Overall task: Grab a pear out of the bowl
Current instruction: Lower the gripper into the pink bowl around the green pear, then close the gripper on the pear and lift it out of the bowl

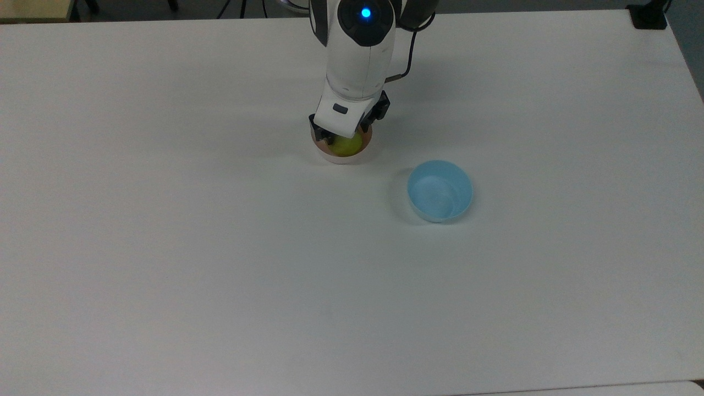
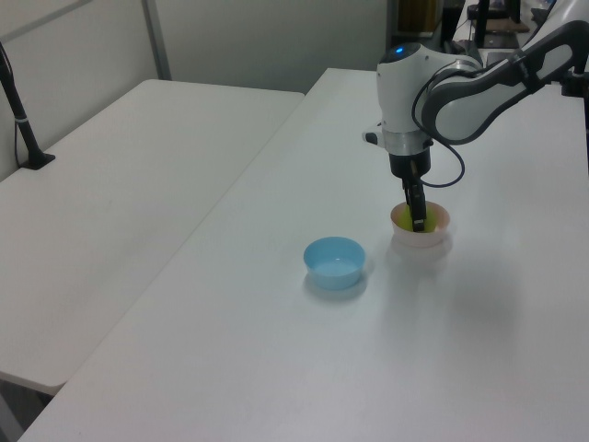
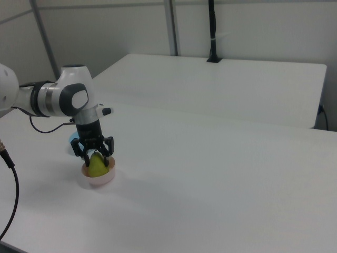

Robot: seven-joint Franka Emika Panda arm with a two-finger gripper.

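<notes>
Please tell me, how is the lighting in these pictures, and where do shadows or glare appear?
Top view: even, soft light; the blue bowl casts a faint shadow toward the top view's left, and a blue lamp glows on the arm. Left view: the table is bright and washed out, with only weak shadows under the pink bowl. Right view: dimmer and greyer, with a soft shadow beside the pink bowl.

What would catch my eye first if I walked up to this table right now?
Most likely the white robot arm with its glowing blue light, reaching down so its open end effector straddles a yellow-green pear sitting in a small pale pink bowl. Next, the empty light blue bowl standing apart from it, toward the top view's lower right, on the plain white table.
</notes>
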